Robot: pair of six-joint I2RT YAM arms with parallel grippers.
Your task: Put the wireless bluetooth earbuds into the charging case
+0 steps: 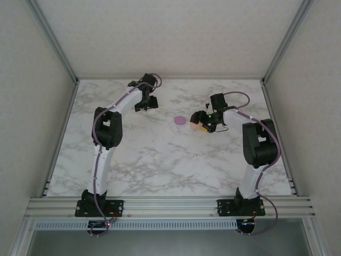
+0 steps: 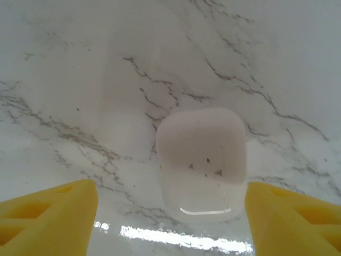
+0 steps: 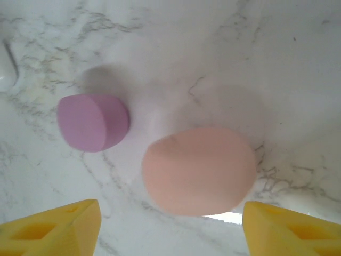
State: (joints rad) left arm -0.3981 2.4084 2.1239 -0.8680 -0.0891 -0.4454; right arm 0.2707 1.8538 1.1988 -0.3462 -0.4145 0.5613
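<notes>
A closed white case lies flat on the marble between the yellow fingers of my left gripper, which is open and apart from it. A closed pink-orange case lies between the fingers of my right gripper, also open and not touching it. A purple case sits just left of the orange one. From above, the purple case and orange case lie mid-table by the right gripper; the left gripper hovers further left. The tiny earbuds lie on the marble, nearer the near edge than the orange case.
The marble tabletop is walled in by a metal frame along the near edge and side posts. A whitish rounded shape shows at the left edge of the right wrist view; what it is I cannot tell.
</notes>
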